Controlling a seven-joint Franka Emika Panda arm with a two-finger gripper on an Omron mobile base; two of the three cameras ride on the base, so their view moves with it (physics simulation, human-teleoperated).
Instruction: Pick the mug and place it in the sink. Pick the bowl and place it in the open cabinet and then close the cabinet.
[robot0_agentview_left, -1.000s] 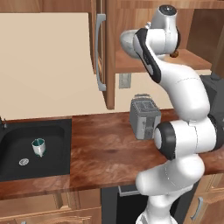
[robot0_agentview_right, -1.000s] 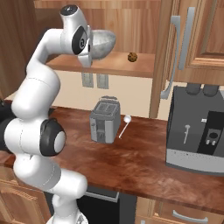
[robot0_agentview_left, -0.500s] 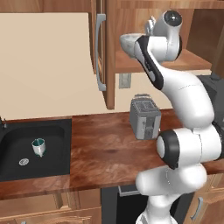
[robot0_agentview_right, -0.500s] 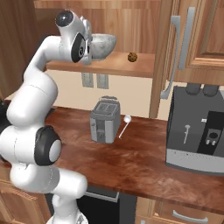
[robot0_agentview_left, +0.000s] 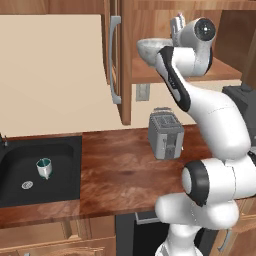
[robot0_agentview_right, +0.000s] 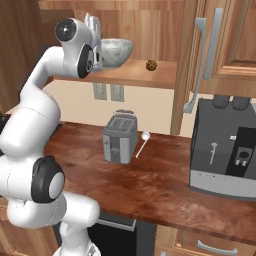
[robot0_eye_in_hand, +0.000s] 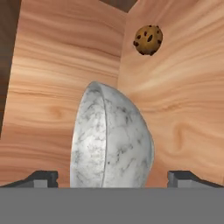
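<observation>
Hand view looks into the cabinet (robot0_eye_in_hand: 61, 65): the bowl (robot0_eye_in_hand: 111, 138) lies straight ahead of the gripper (robot0_eye_in_hand: 113, 177), between the two dark fingertips (robot0_eye_in_hand: 41, 177), which stand far apart on both sides of it. The jaws are spread wide and do not press the bowl; I see a gap between each tip and the bowl's wall. Beyond the bowl, on the same wooden board, is a small brown ball (robot0_eye_in_hand: 148, 40) with dark spots, well apart from the bowl.

From the right base view, the bowl (robot0_agentview_right: 114, 52) sits upright on the shelf (robot0_agentview_right: 140, 75) of the cabinet (robot0_agentview_right: 150, 30), with the gripper (robot0_agentview_right: 94, 30) just beside it, at the side away from the brown ball (robot0_agentview_right: 151, 65). The cabinet door (robot0_agentview_right: 207, 45) with its long silver handle (robot0_agentview_right: 196, 65) stands open, on the far side of the ball from the bowl.

From the left base view, the bowl (robot0_agentview_left: 150, 49) is on the shelf, next to the robot's hand. Below the cabinet (robot0_agentview_left: 150, 30) a toaster (robot0_agentview_left: 165, 132) stands on the wooden counter (robot0_agentview_left: 120, 175). Beside the toaster lies a white spoon (robot0_agentview_right: 142, 142). A dark coffee machine (robot0_agentview_right: 225, 150) stands on the counter under the open door. The mug (robot0_agentview_left: 44, 167) lies in the black sink (robot0_agentview_left: 65, 170), far from the cabinet, near a round silver drain (robot0_agentview_left: 27, 185).
</observation>
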